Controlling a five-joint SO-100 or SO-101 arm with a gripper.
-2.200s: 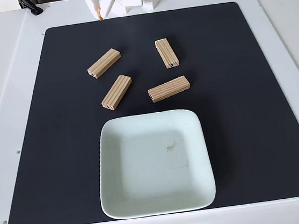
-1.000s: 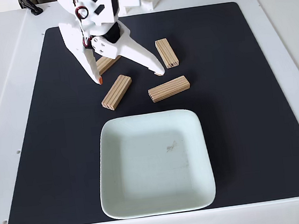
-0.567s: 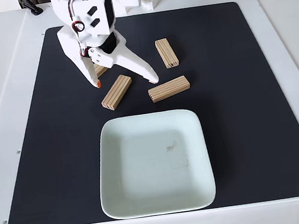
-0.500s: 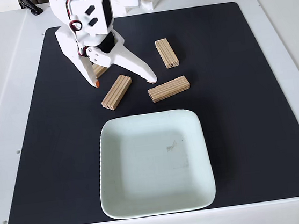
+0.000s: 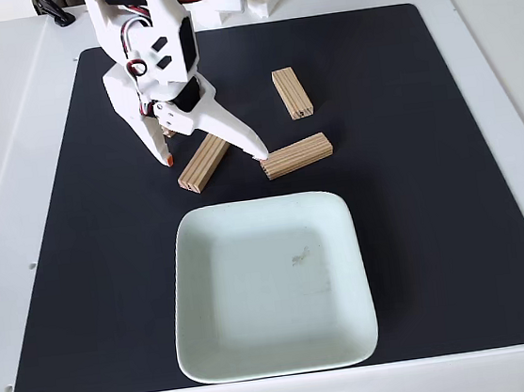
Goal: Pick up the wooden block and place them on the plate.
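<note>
The wooden block (image 5: 204, 162) nearest the plate's left corner lies slanted on the black mat (image 5: 426, 139), between the fingertips of the white gripper (image 5: 216, 159), whose jaws are spread wide to straddle it across its narrow width. Two more blocks (image 5: 296, 155) (image 5: 292, 92) rest to the gripper's right in the fixed view. The mint plate (image 5: 271, 288) sits empty just below, a short carry away.

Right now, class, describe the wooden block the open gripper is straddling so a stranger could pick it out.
Find the black mat, then the plate. Just beyond the plate's upper-left corner lies a slanted wooden block between the gripper fingers; it sits under the white arm.
</note>
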